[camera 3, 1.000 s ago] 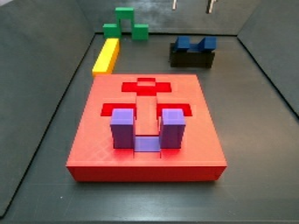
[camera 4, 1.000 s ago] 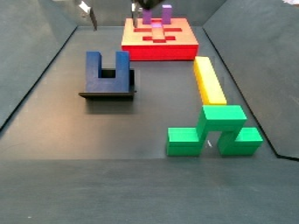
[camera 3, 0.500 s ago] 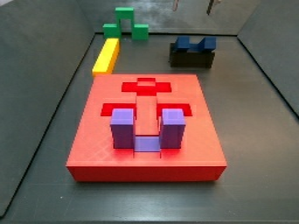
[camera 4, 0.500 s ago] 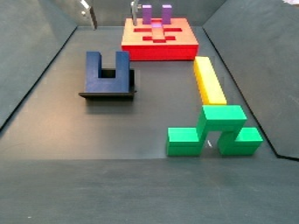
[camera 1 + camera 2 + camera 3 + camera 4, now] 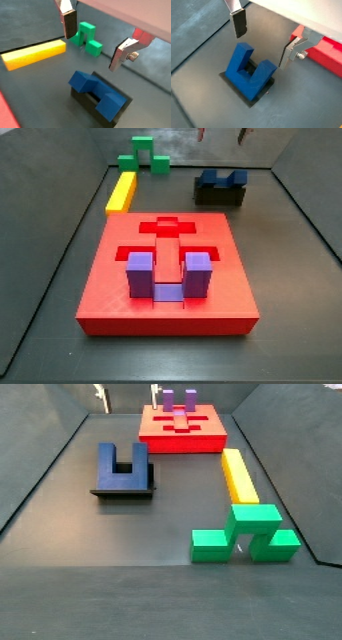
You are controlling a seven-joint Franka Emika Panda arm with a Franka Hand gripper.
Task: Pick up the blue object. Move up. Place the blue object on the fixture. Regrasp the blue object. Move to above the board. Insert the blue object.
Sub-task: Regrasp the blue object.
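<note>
- We see the blue object point(image 5: 250, 74) sitting on the fixture point(image 5: 246, 96), prongs up, in both wrist views & both side views point(image 5: 222, 178) point(image 5: 123, 462).
- The fixture point(image 5: 127, 488) is dark & low; it sits on the grey floor, well apart from the board point(image 5: 167, 278).
- The gripper point(image 5: 261, 35) hangs above the blue object, not touching it. Its 2 fingers point(image 5: 238, 22) are spread wide w/ nothing between them.
- In a side view we only see the finger tips point(image 5: 242, 134) at the top edge, above the blue object.
- The board is big, red & flat, w/ a cross-shaped slot near its far end in a side view.
- A purple U block point(image 5: 168, 276) stands in a slot on the board, prongs up.
- A long yellow bar point(image 5: 239, 474) lies on the floor just beside the board point(image 5: 181, 434).
- A green block point(image 5: 249, 534) sits at the end of the yellow bar; we can't tell if they touch.
- In a wrist view the yellow bar point(image 5: 33, 54) & green block point(image 5: 87, 36) are near the blue object point(image 5: 97, 90), past the fingers point(image 5: 68, 22).
</note>
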